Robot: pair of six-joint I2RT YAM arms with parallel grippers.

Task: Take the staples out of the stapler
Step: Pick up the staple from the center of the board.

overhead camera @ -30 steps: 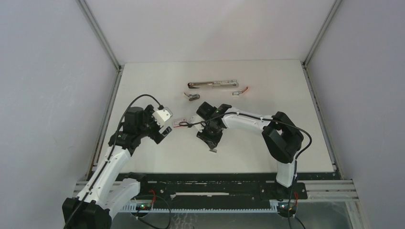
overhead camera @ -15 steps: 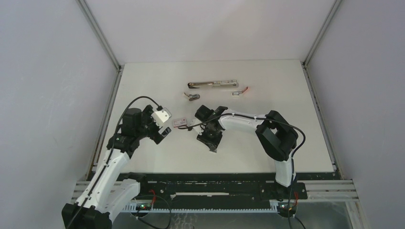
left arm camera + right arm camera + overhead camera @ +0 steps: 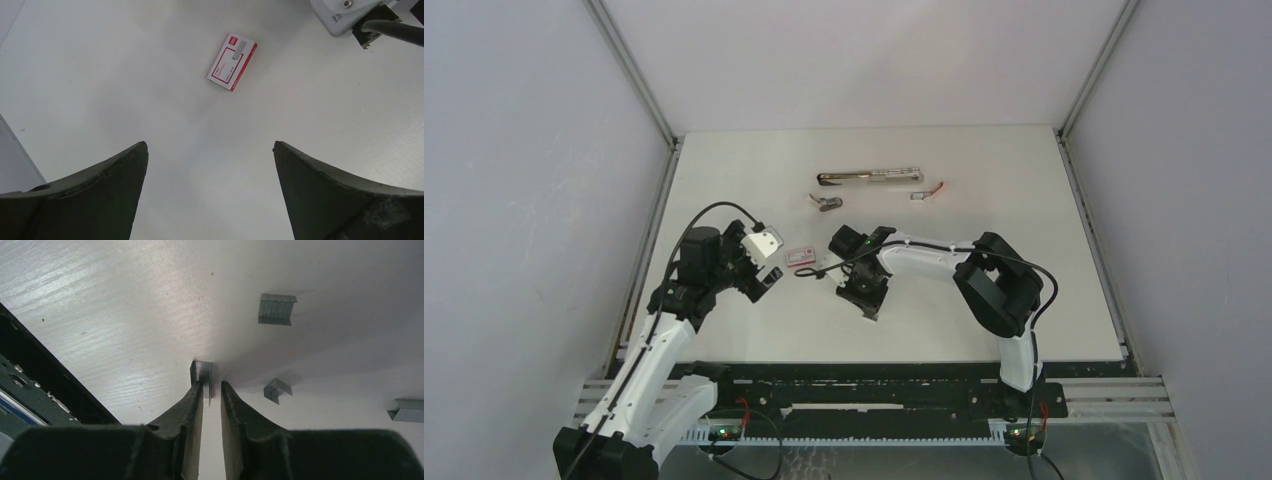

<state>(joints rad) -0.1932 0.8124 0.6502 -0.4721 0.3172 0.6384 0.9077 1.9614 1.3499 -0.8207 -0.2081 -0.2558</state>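
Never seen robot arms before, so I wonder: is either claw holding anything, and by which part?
Left gripper is open, empty. Right gripper is nearly closed at one end of a staple strip; a firm grip cannot be told.

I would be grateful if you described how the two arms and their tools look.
Both the left arm and right arm have white shells, black joints and a loose black cable. The left tool and right tool have matte black, tapering fingers.
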